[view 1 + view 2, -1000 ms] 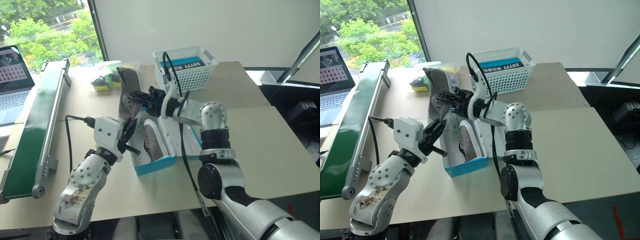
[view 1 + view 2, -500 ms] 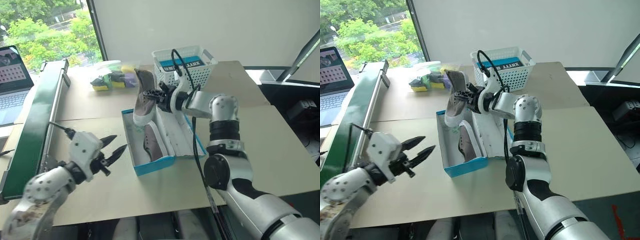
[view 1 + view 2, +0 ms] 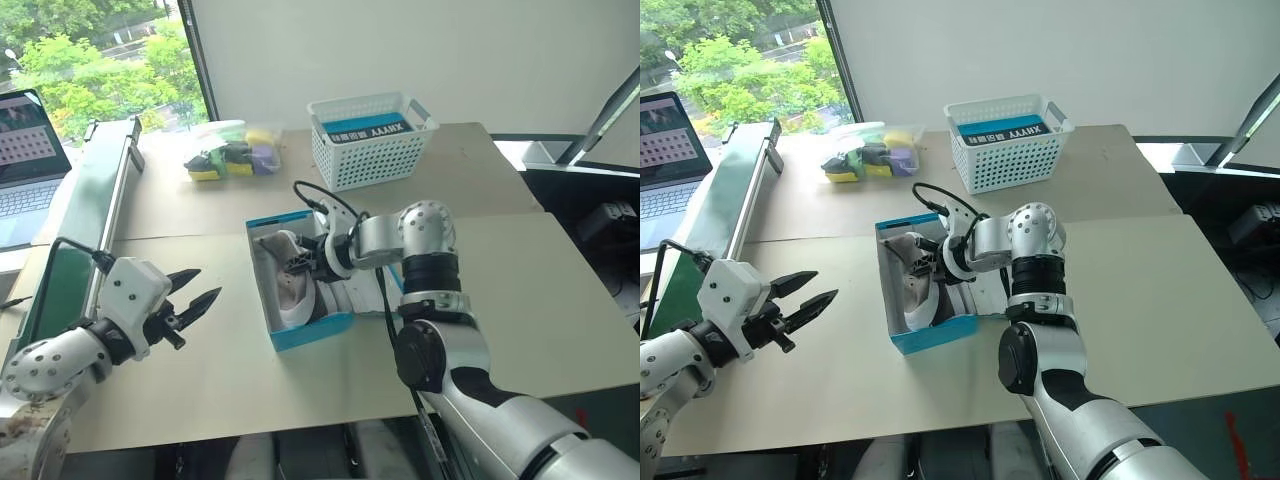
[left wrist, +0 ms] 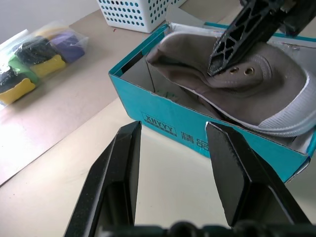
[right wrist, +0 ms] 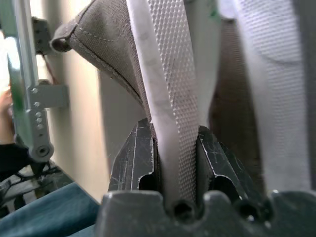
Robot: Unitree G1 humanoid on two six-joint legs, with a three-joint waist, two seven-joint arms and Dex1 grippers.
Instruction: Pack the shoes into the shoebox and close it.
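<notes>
The shoebox (image 3: 300, 300) is a bright blue cardboard box with white inner walls, and it stands open on the beige table (image 3: 520, 300), near the front edge. Inside it are the two shoes, both of grey-brown woven fabric with white rubber soles. The upper shoe (image 4: 247, 89) is held tilted, with its heel side within the box walls, beside the lower shoe (image 3: 312, 305), which is mostly covered. The right gripper (image 3: 305, 262) reaches into the box, and its black fingers are closed on the upper shoe; in the right wrist view they squeeze the ribbed white sole edge (image 5: 170, 98) between them. The left gripper (image 3: 190, 290) hangs over bare table beside the box, clearly apart from it, with its two pointed fingers (image 4: 118, 168) spread and nothing between them. Behind the box stand a white plastic lattice basket (image 3: 370, 140) and a clear bag (image 3: 225, 155) with coloured blocks. The table to the right of the box is free, and a long green rail (image 3: 95, 200) runs along its left side.
</notes>
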